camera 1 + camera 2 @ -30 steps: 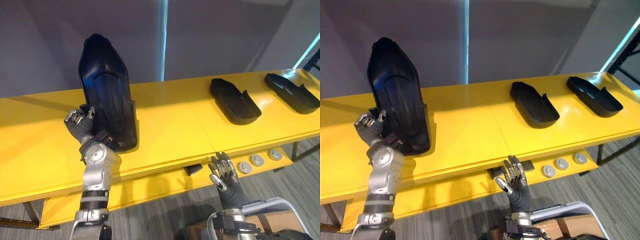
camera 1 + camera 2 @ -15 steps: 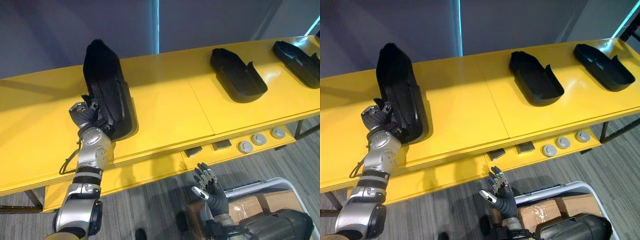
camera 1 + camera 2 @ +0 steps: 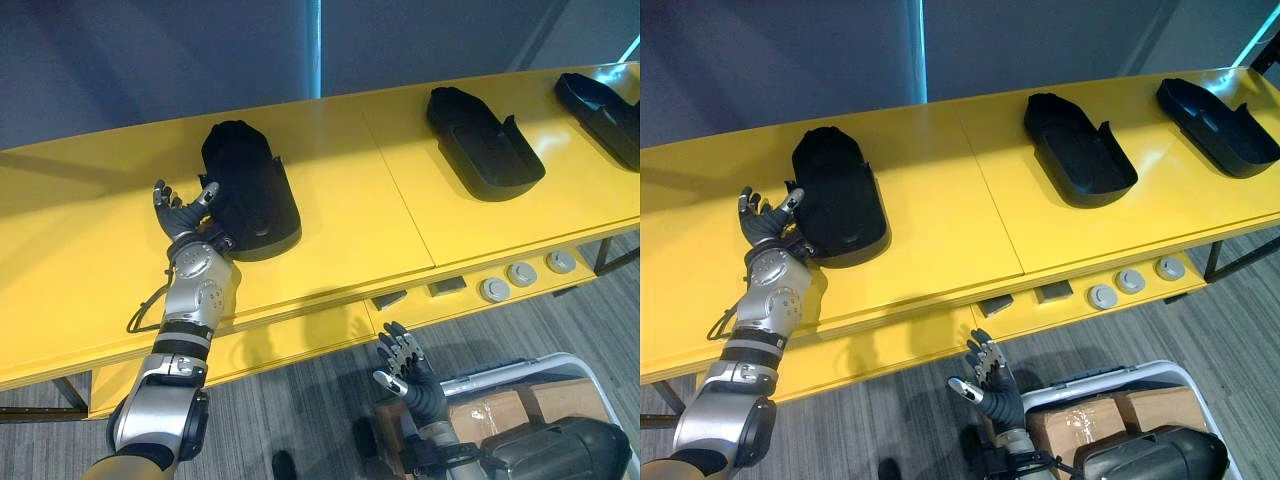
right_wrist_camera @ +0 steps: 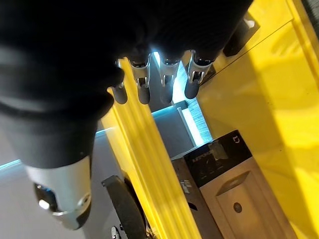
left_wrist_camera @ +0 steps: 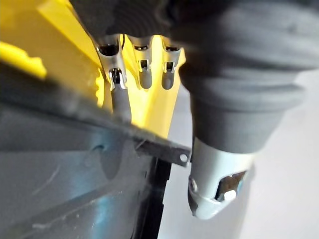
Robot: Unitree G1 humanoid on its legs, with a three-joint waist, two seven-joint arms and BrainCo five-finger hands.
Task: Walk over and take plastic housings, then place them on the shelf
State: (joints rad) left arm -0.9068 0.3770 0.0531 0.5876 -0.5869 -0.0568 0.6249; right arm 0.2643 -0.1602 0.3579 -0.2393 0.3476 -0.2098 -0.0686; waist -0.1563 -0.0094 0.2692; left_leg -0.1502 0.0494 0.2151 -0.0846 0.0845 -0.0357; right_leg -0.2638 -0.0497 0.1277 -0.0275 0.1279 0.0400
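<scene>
A black plastic housing (image 3: 248, 190) lies flat on the yellow shelf (image 3: 340, 215), left of its middle. My left hand (image 3: 180, 210) rests just to the housing's left with its fingers spread open, the thumb tip at the housing's edge. In the left wrist view the straight fingers (image 5: 115, 74) lie beside the dark housing (image 5: 65, 184). Two more black housings lie further right on the shelf, one (image 3: 484, 145) right of the middle and one (image 3: 603, 100) at the far right end. My right hand (image 3: 402, 362) hangs open below the shelf's front edge, holding nothing.
A lower yellow ledge (image 3: 300, 345) under the shelf front carries three round grey buttons (image 3: 521, 275) and small dark blocks (image 3: 388, 300). A cardboard box (image 3: 500, 412) sits in a grey bin at the lower right. A dark wall stands behind the shelf.
The housing stood upright in my left hand; it now lies flat on the shelf. My left hand has let go and opened. The view has shifted downward.
</scene>
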